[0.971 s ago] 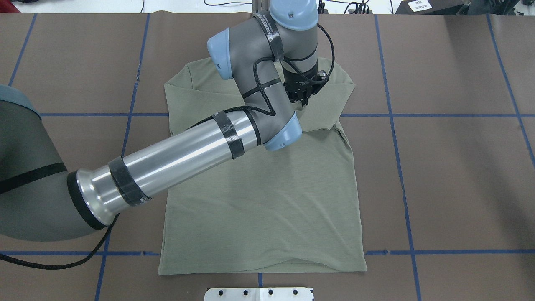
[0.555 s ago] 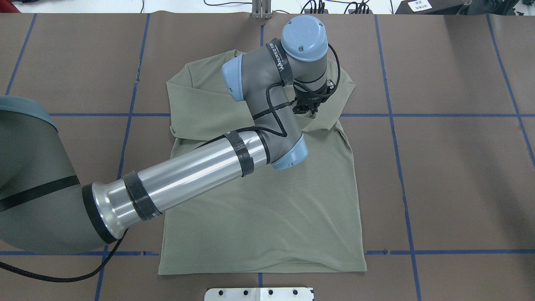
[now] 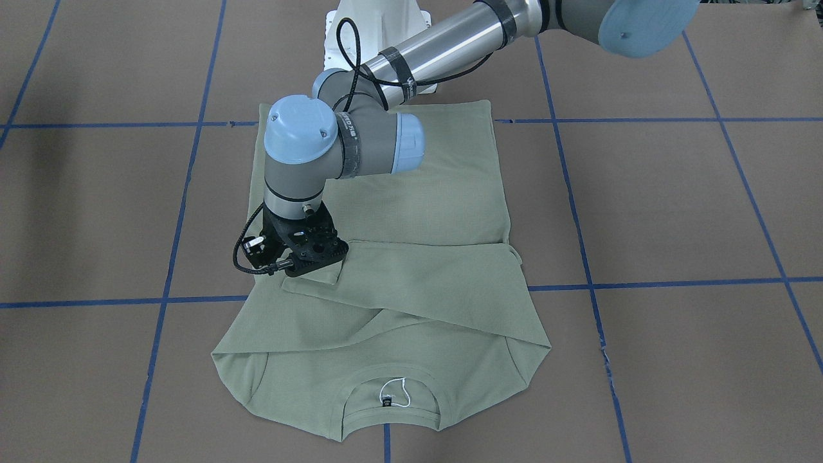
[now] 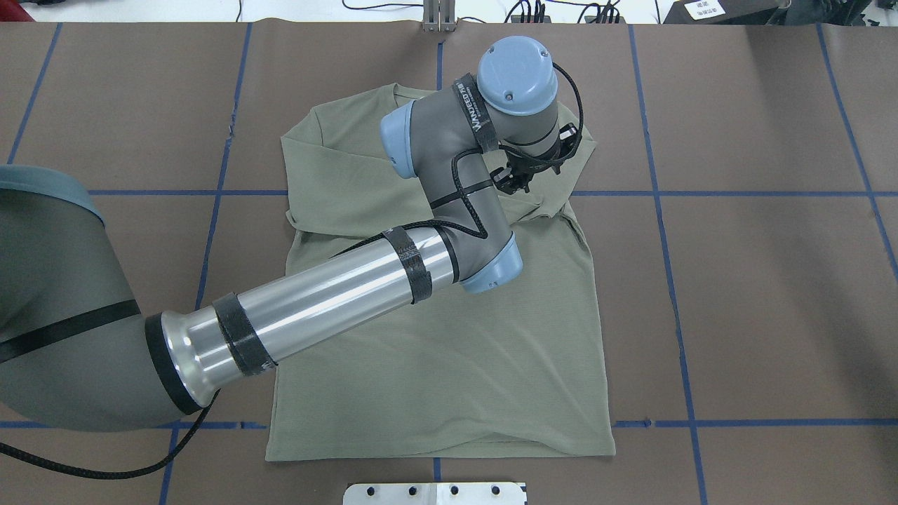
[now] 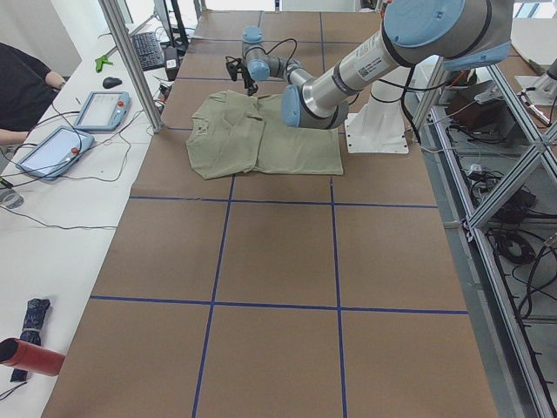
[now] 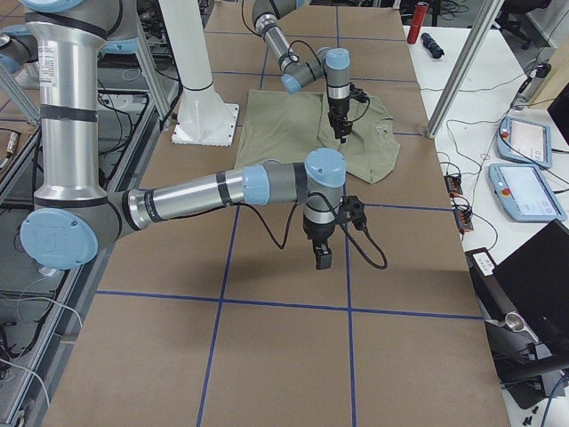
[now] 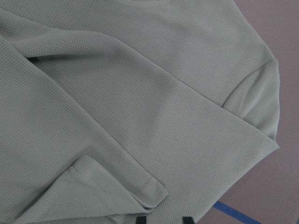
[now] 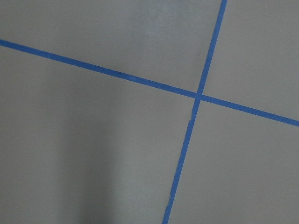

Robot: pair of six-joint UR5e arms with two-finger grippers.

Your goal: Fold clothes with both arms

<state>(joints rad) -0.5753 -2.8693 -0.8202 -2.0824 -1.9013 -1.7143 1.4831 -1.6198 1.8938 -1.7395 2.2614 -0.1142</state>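
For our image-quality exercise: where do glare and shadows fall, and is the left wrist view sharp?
Overhead: glare streaks on the left arm, soft shadow beneath on the shirt. Right wrist: grey shadow lower-left on the table. Left wrist: sharp, weave visible.

Shirt (image 4: pixel 456 351): lying flat, sleeves folded across, hem nearest pedestal (image 3: pixel 386 19).
My left arm (image 4: pixel 330 294): reaching over it.
My right arm (image 6: pixel 204 191): hovering aside.
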